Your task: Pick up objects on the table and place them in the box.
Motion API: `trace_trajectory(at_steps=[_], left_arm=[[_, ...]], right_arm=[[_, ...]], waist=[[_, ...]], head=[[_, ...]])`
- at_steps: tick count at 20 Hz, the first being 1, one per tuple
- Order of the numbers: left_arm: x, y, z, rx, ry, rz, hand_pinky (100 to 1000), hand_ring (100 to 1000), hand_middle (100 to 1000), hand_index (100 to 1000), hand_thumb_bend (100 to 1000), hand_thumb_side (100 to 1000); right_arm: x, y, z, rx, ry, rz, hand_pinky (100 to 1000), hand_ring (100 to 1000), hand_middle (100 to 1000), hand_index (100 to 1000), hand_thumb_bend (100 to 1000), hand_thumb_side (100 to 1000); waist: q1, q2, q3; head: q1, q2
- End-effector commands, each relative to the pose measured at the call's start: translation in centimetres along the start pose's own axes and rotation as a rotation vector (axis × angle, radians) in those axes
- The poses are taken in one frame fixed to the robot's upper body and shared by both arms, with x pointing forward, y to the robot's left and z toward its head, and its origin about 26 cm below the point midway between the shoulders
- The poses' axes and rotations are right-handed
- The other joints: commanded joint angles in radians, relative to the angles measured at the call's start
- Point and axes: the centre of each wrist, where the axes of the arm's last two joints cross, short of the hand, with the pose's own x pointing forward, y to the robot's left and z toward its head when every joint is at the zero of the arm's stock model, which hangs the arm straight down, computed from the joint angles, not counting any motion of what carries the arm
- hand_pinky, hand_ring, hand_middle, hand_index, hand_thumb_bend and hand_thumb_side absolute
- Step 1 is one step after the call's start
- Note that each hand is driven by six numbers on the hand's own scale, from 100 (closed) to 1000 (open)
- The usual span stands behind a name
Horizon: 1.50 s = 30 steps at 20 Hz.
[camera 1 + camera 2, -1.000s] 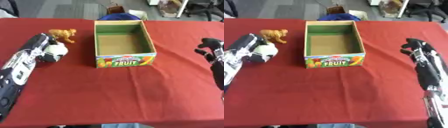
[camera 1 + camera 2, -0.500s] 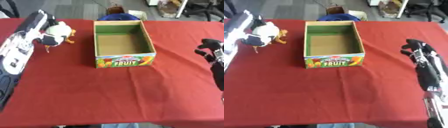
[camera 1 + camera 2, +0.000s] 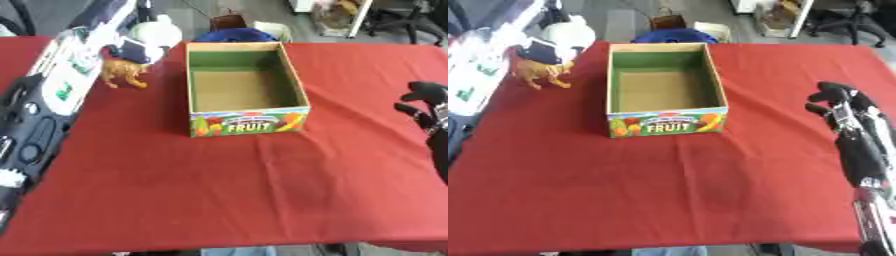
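Note:
My left hand (image 3: 129, 49) is raised over the table's far left, shut on a pale toy (image 3: 158, 32). It hangs just left of the box's far corner. Under it an orange toy animal (image 3: 122, 73) stands on the red tablecloth. The open cardboard box (image 3: 248, 123), green inside with a FRUIT label on its front, sits in the middle and holds nothing that I can see. My right hand (image 3: 838, 101) rests at the right edge with relaxed fingers, holding nothing.
A red cloth (image 3: 227, 185) covers the whole table. Beyond the far edge, behind the box, are a blue object (image 3: 234, 35) and a small brown bag (image 3: 227, 21). Office chairs stand at the back right.
My left hand has lifted the pale toy off the cloth beside the orange animal and carried it up and toward the far edge, nearer the box. The right hand has stayed put.

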Motion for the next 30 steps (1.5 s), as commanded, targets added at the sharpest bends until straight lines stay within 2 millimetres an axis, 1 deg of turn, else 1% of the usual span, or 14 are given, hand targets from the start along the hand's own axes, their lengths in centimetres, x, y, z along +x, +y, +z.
trace_trajectory(at_steps=[1,5,7,13,16,18,20,21,22,23,25,28,29,30], left_arm=[[1.3,-0.1,-1.7,0.005,-0.043,-0.021,539,395,347,529,377,100],[2.3,-1.8,-2.9,-0.018,-0.076,-0.026,548,408,353,533,384,100],[2.7,-2.9,-3.3,-0.042,-0.089,-0.035,558,423,368,544,412,100],[3.0,-5.9,-3.6,-0.111,-0.115,-0.069,594,491,423,583,600,100],[3.0,-6.6,-3.6,-0.125,-0.132,-0.097,611,542,472,622,658,100],[3.0,-6.6,-3.5,-0.116,-0.134,-0.113,622,583,529,658,713,100],[2.9,-6.7,-3.5,-0.109,-0.136,-0.127,624,591,543,664,725,100],[2.8,-6.7,-3.5,-0.108,-0.135,-0.13,658,660,644,725,823,135],[2.7,-6.8,-3.4,-0.104,-0.132,-0.13,661,665,651,729,829,154],[2.6,-6.7,-3.3,-0.098,-0.129,-0.127,690,711,699,760,878,290],[2.4,-6.3,-3.2,-0.078,-0.129,-0.116,708,738,729,771,910,351],[2.3,-5.6,-3.1,-0.059,-0.134,-0.1,708,738,729,771,910,351],[2.3,-5.1,-3.1,-0.047,-0.135,-0.098,704,715,709,758,907,330],[2.0,-3.5,-2.9,0.001,-0.144,-0.091,701,706,701,751,904,322]], right_arm=[[0.9,0.3,-0.7,0.035,-0.04,-0.002,817,1000,592,752,100,541],[1.1,0.6,-1.0,0.058,-0.052,-0.008,817,1000,591,752,100,541],[1.3,0.8,-1.2,0.069,-0.059,-0.011,817,1000,591,752,100,540],[1.3,1.1,-1.4,0.084,-0.064,-0.02,817,1000,591,752,100,542],[1.3,1.2,-1.5,0.086,-0.065,-0.022,817,1000,592,752,100,543],[1.3,1.2,-1.5,0.088,-0.064,-0.022,817,1000,592,752,100,544],[1.3,1.2,-1.5,0.088,-0.063,-0.022,817,1000,592,752,100,544],[1.3,1.2,-1.5,0.088,-0.062,-0.021,817,1000,592,752,100,544],[1.3,1.1,-1.5,0.086,-0.062,-0.021,817,1000,592,752,100,544],[1.3,1.1,-1.5,0.086,-0.061,-0.021,817,1000,592,752,100,545],[1.2,1.1,-1.4,0.083,-0.058,-0.019,817,1000,592,752,100,545],[1.1,1.0,-1.3,0.08,-0.054,-0.015,817,1000,592,752,100,545],[1.1,1.0,-1.3,0.079,-0.053,-0.014,817,1000,592,752,100,545],[1.1,0.8,-1.2,0.074,-0.051,-0.01,818,1000,592,752,100,545]], waist=[[0.0,-0.007,-0.017],[-0.003,0.005,-0.044],[-0.004,0.01,-0.052],[-0.003,0.017,-0.069],[-0.001,0.019,-0.074],[-0.001,0.019,-0.075],[0.0,0.019,-0.076],[0.001,0.019,-0.075],[0.001,0.018,-0.075],[0.001,0.018,-0.073],[0.001,0.017,-0.07],[0.001,0.017,-0.067],[0.002,0.016,-0.065],[0.002,0.015,-0.059]], head=[[0.023,0.005],[0.04,0.004],[0.045,0.0],[0.054,-0.008],[0.055,-0.008],[0.054,-0.008],[0.054,-0.009],[0.053,-0.009],[0.052,-0.01],[0.05,-0.01],[0.046,-0.01],[0.044,-0.009],[0.042,-0.008],[0.036,-0.007]])
